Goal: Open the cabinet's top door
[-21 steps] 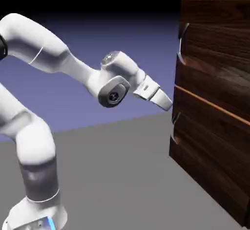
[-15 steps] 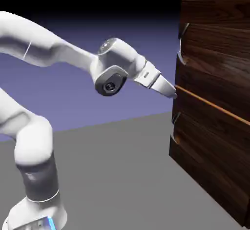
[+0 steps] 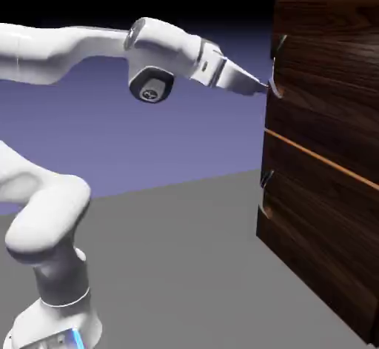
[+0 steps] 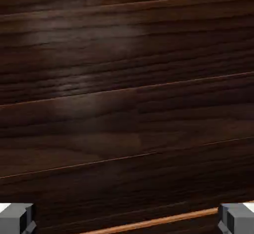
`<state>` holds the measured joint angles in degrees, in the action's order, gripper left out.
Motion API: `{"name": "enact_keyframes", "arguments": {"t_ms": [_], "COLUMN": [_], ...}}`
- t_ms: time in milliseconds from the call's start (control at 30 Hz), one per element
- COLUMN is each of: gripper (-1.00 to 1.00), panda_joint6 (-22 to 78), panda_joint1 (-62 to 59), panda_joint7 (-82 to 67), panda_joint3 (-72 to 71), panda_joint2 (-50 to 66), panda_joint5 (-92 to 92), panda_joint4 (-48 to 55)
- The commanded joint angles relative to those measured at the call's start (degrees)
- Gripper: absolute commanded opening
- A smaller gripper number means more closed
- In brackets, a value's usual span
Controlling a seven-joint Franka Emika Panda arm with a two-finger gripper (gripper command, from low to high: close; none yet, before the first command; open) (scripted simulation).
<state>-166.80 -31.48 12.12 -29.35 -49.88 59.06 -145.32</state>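
Blue-violet backdrop, grey worktop. Cabinet of dark wood grain fills the exterior view's 3 o'clock side, standing on the worktop. Top door is the upper panel, above the thin orange seam; it looks shut. Its curved grey handle sits at the door's 9 o'clock edge. White arm reaches across from 9 o'clock; gripper tip is right at the handle's lower end, contact unclear. Jaws spread wide, nothing between them. Hand view: wood grain fills it, orange seam at 6 o'clock, grey fingertips in the bottom corners.
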Motion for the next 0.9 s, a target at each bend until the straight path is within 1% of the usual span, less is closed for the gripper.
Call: {"name": "enact_keyframes", "arguments": {"t_ms": [0, 867], "gripper": [0.0, 0.0], "panda_joint6": [0.3, 8.2], "panda_joint1": [-1.4, -36.7], "panda_joint7": [-1.3, -34.6], "panda_joint3": [-1.2, -33.4], "panda_joint2": [-0.7, -19.6], "panda_joint5": [2.5, 67.3], "panda_joint4": [0.7, 17.9]}}
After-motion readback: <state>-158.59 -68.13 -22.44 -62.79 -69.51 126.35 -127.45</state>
